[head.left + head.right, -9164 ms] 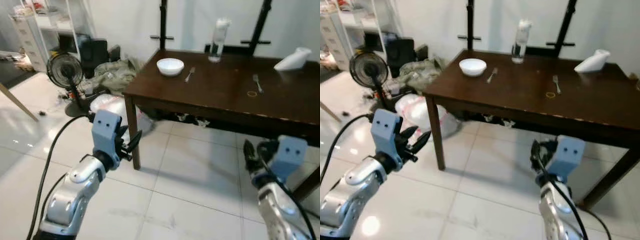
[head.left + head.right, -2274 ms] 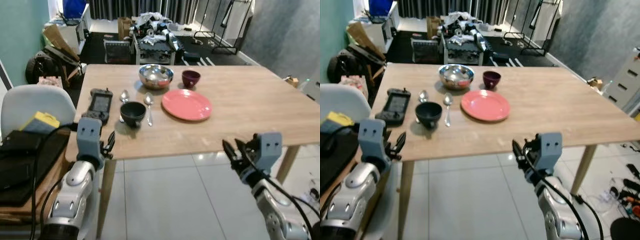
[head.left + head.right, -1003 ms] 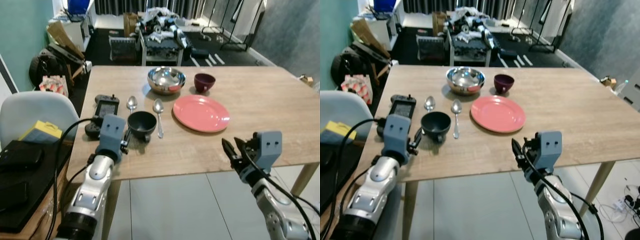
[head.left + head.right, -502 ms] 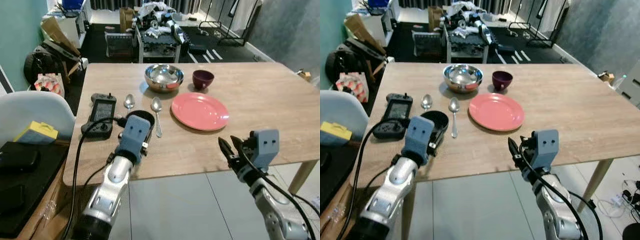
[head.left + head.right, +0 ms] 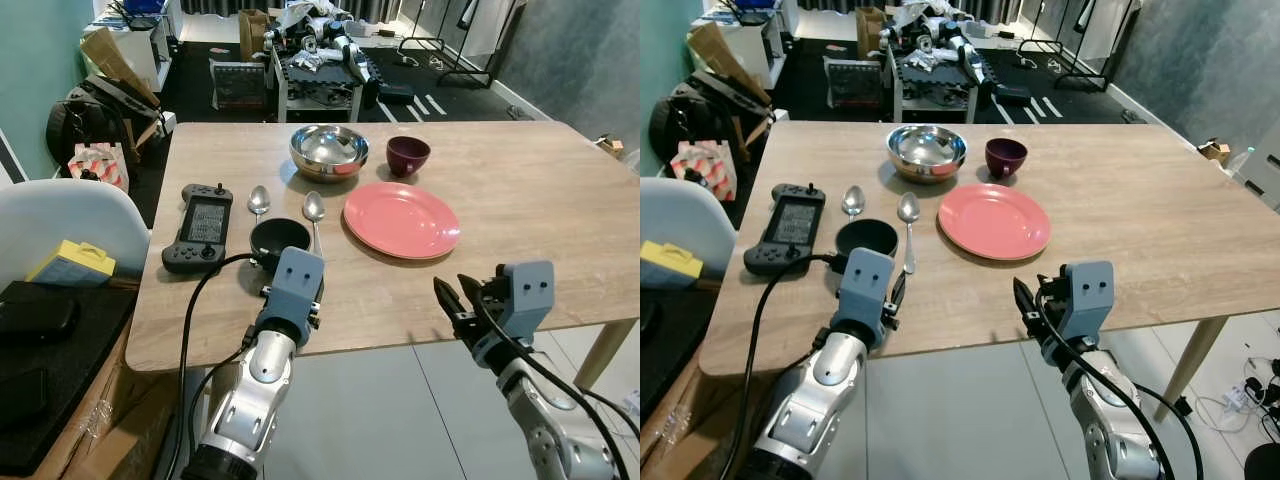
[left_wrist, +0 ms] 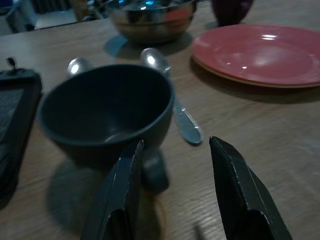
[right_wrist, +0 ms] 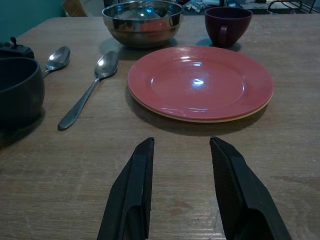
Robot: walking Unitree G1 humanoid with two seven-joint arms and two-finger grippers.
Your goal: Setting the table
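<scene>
The left pincer [image 6: 172, 192] is over the pale wooden table [image 5: 520, 190], fingers apart just short of the empty matte black bowl [image 5: 279, 237]; a grasp looks imminent. At its 12 o'clock sits the empty shiny steel bowl [image 5: 328, 150]; the bare flat pink plate [image 5: 401, 219] lies at 3. The right pincer [image 7: 177, 187] hovers, fingers apart, at the table's near edge.
</scene>
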